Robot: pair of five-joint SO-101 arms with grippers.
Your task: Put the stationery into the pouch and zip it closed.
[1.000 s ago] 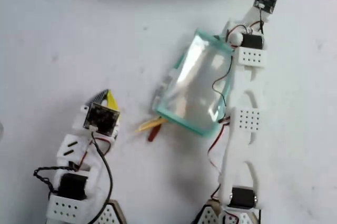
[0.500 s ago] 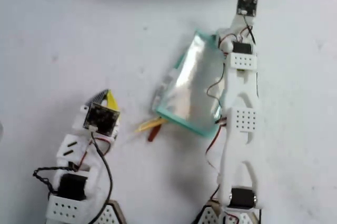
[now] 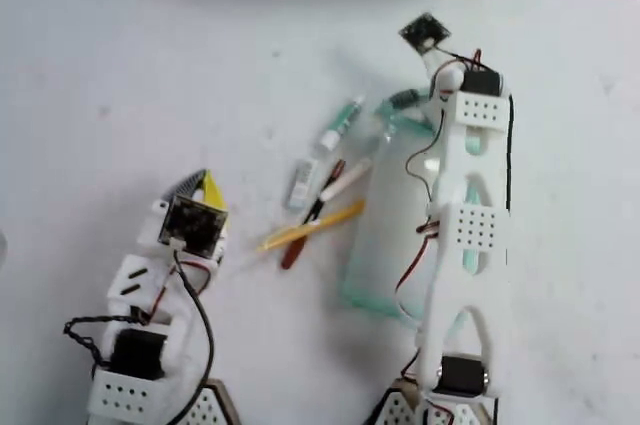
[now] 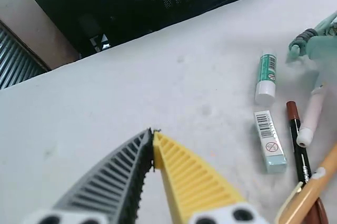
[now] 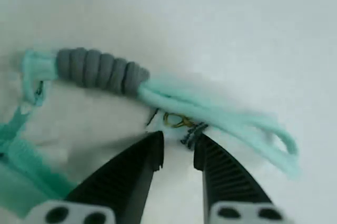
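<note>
Teal pull cord (image 5: 221,116) is lying just beyond the right tool (image 5: 178,142) — tips slightly apart; left tool (image 4: 152,135) is sitting pinched together, glue stick (image 4: 267,76) ahead of it.

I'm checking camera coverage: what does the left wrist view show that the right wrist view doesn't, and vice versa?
Left wrist view: the grey-and-yellow left gripper, shut; a green-and-white glue stick, a small barcoded white block, a brown pen, a white marker and a tan pencil, loose on the white table. Right wrist view: the black right gripper, fingers slightly apart, just short of a teal cord loop. Both: the grey ribbed zip-pull bead, the translucent teal pouch and that table.
</note>
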